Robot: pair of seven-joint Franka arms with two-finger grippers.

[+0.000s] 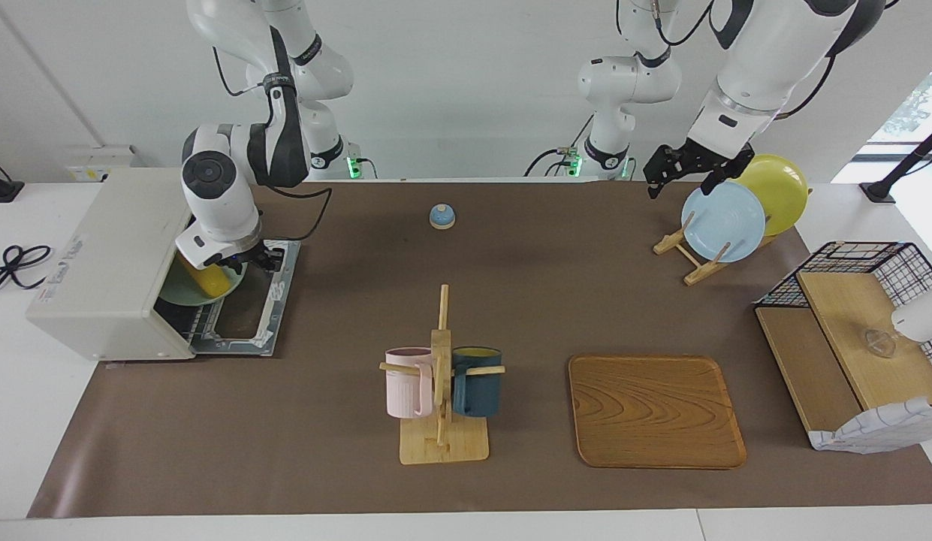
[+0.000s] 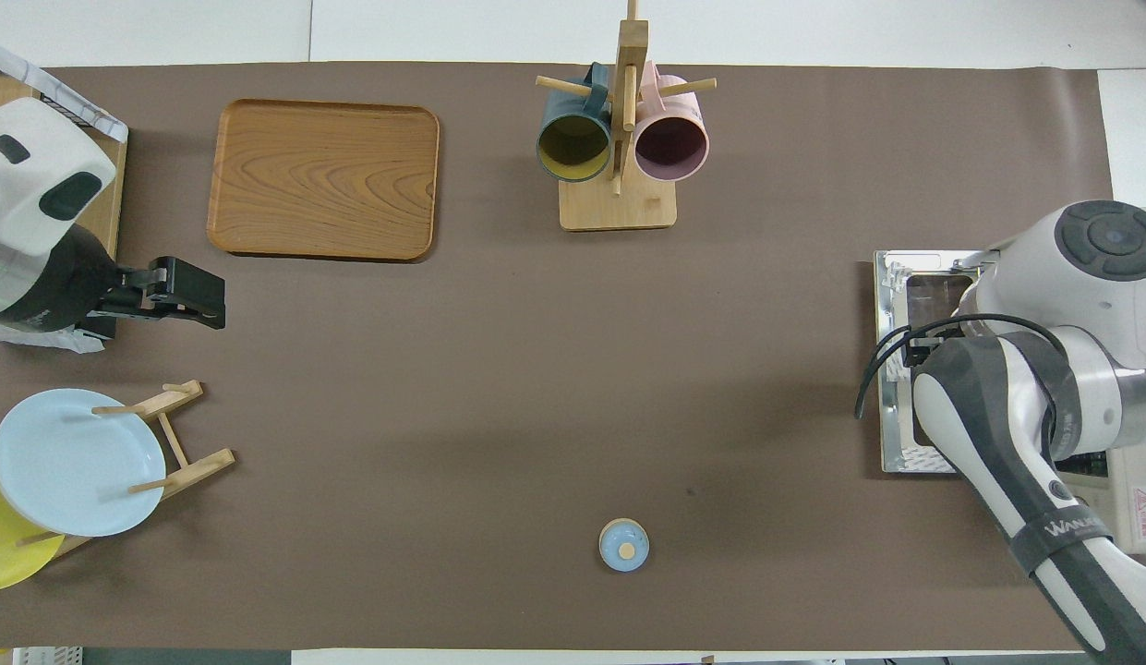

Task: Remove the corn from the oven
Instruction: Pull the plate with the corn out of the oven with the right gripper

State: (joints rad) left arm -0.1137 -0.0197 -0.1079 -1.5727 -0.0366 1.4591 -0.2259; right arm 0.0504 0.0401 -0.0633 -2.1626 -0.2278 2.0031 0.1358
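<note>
Where brown mat (image 1: 511,285) covers white table (image 1: 15,421), plain white wall (image 1: 450,75).

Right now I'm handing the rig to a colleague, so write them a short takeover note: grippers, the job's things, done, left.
Right gripper: at the oven mouth, over the lowered door; grip unclear.
Left gripper: open, waiting between the plate rack and the wooden tray, holding nothing.
Corn: on the green plate inside the oven.
Done: door open.
Left: grasp the corn, lift it out, set it down.
</note>
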